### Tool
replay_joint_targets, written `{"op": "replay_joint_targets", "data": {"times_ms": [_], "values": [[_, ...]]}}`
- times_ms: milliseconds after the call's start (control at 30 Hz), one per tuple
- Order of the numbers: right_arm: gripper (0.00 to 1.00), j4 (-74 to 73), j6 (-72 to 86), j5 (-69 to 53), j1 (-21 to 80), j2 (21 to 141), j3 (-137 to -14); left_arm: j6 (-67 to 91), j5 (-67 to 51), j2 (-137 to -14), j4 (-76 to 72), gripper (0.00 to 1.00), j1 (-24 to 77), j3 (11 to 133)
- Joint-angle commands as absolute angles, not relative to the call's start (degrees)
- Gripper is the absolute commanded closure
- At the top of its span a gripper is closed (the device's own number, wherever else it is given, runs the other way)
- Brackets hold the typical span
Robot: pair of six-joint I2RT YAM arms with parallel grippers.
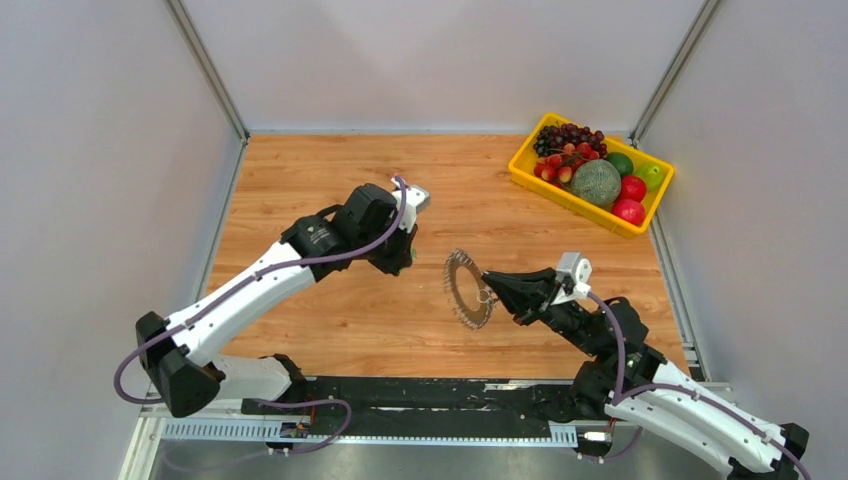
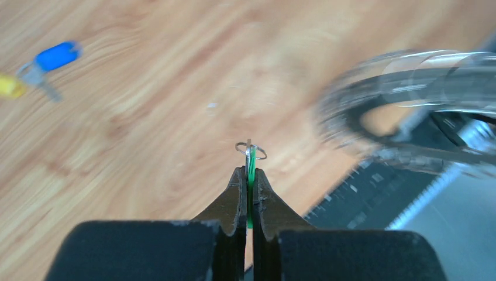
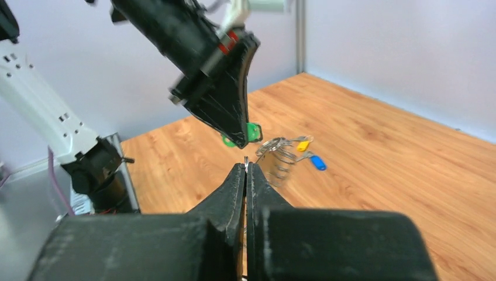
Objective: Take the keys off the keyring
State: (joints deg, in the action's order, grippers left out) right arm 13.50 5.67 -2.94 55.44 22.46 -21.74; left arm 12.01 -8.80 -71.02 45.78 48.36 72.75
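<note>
The keyring [image 1: 468, 288] stands on edge at mid table, strung all round with silver wire coils. My right gripper [image 1: 488, 292] is shut on its right side; in the right wrist view the jaws [image 3: 246, 167] pinch the wire, with silver wire coils just beyond. My left gripper [image 1: 403, 262] is left of the ring and apart from it, shut on a green-headed key [image 2: 251, 171] with a small split ring [image 2: 250, 150] at the tip. It also shows in the right wrist view [image 3: 252, 132]. A blue key [image 2: 57, 55] and a yellow key [image 2: 10, 86] lie on the table.
A yellow basket [image 1: 560, 196] of fruit stands at the back right corner. A black rail [image 1: 450, 395] runs along the table's near edge. Grey walls close in the left, back and right sides. The keyring is a blur at the right of the left wrist view [image 2: 409, 105].
</note>
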Motion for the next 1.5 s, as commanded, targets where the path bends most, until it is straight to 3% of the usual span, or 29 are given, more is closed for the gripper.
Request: {"op": "replay_joint_targets", "data": {"times_ms": [0,200,533,600,633,700,767,1133,1467], "values": [[1.0,11.59,4.1,4.7,55.69,16.81,-21.46,18.52,9.06,-75.07,39.82,0.99,43.85,70.8],[1.0,8.18,1.4,5.48,55.7,13.93,-21.85,14.9,18.21,-84.61,39.85,1.0,36.35,79.69],[1.0,5.19,-2.5,5.56,55.7,14.06,-25.77,17.89,21.63,-99.48,35.03,1.0,26.69,88.17],[1.0,4.98,-3.33,5.96,55.68,14.71,-26.33,18.45,24.57,-101.15,33.59,0.83,25.84,87.83],[1.0,4.7,-3.71,6.51,55.67,15.29,-26.78,18.45,26.29,-101.95,33.19,0.43,25.57,87.5],[1.0,3.66,-3.93,8.32,55.67,16.57,-27.57,17.3,26.61,-102.47,32.73,0.06,24.97,87.38],[1.0,3.29,-3.22,10.33,55.69,17.74,-28.17,17.04,25.63,-101.26,31.97,0.01,24.56,86.24],[1.0,6.24,-3.13,11.51,53.8,35.47,-32.23,17.71,15.64,-83.54,27.74,0.0,24.43,71.75],[1.0,14.66,7.55,-15.49,32.82,57.54,-41.18,13.66,11.93,-67.19,18.42,0.0,24.43,57.66]]}}
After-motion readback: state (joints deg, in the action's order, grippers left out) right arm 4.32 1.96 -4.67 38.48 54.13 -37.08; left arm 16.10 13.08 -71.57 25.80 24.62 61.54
